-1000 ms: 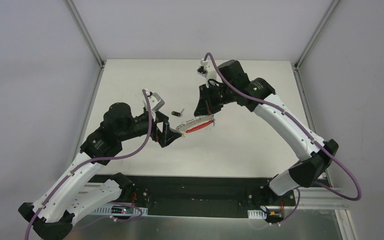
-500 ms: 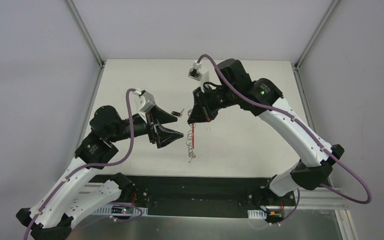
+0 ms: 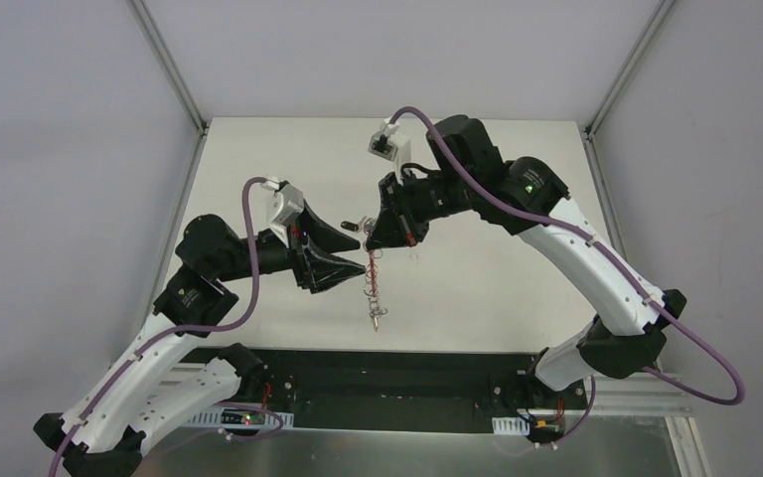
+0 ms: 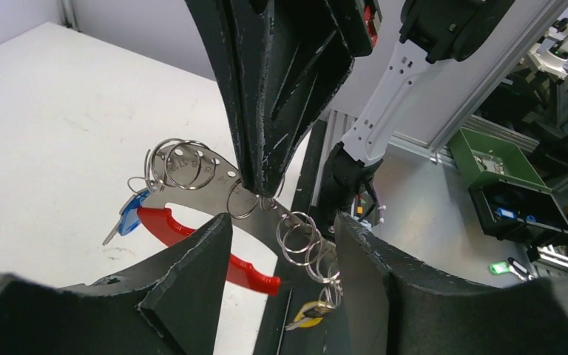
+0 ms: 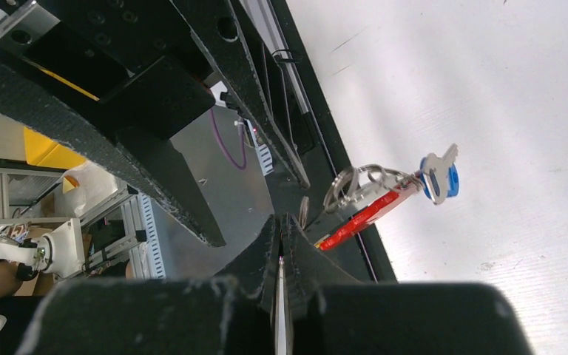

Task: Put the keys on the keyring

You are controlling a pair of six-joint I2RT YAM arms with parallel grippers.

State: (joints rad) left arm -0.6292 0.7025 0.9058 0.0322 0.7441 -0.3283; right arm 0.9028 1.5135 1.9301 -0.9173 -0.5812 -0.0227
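My right gripper (image 3: 371, 240) is shut on the keyring (image 3: 373, 288), which hangs from it above the table: red strap, chain of silver rings, yellowish tag at the bottom. In the left wrist view the rings (image 4: 303, 238), red strap (image 4: 192, 238), blue-headed key (image 4: 129, 214) on the ring and tag (image 4: 307, 314) show. My left gripper (image 4: 281, 244) is open, its fingers either side of the hanging rings, not touching them; it is also in the top view (image 3: 360, 249). The right wrist view shows the shut right gripper (image 5: 279, 237), the rings (image 5: 351, 185) and the blue key (image 5: 441, 177). The black-headed key (image 3: 361, 223) lies on the table.
The white table (image 3: 497, 278) is walled by grey panels on three sides. A black rail and aluminium frame (image 3: 407, 388) run along the near edge by the arm bases. Purple cables loop off both arms.
My left gripper was wide open and has partly closed. My right gripper lifted the keyring, which stayed hanging from it. The left gripper has since moved in around the rings.
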